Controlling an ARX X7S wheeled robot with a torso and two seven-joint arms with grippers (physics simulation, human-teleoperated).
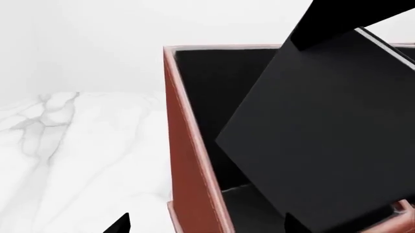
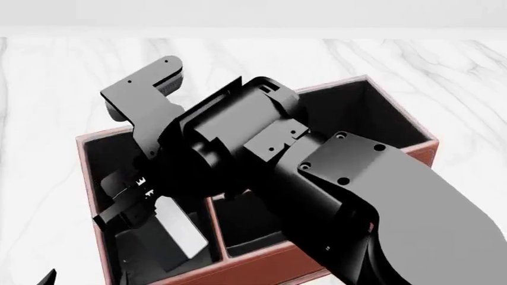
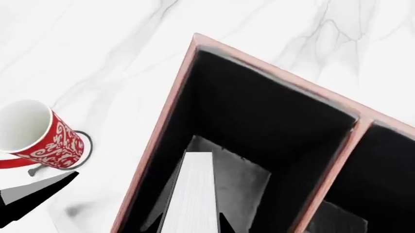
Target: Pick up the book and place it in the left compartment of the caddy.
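The reddish-brown caddy (image 2: 262,264) sits on the white marble table. My right gripper (image 2: 139,205) reaches down into the long left compartment (image 2: 107,160) and is shut on the black book (image 2: 178,233), whose white page edges face up. In the right wrist view the book (image 3: 191,194) sits between the fingertips (image 3: 193,221), tilted, inside the black-lined left compartment (image 3: 259,126). In the left wrist view the book's black cover (image 1: 324,136) leans over the compartment (image 1: 214,87). My left gripper (image 1: 207,229) is open and empty beside the caddy wall (image 1: 184,160); its tip shows in the head view (image 2: 47,278).
A red patterned mug (image 3: 48,138) stands on the table beside the caddy in the right wrist view. My right arm (image 2: 357,196) lies across the caddy's middle sections. Marble table (image 2: 47,77) surrounds the caddy.
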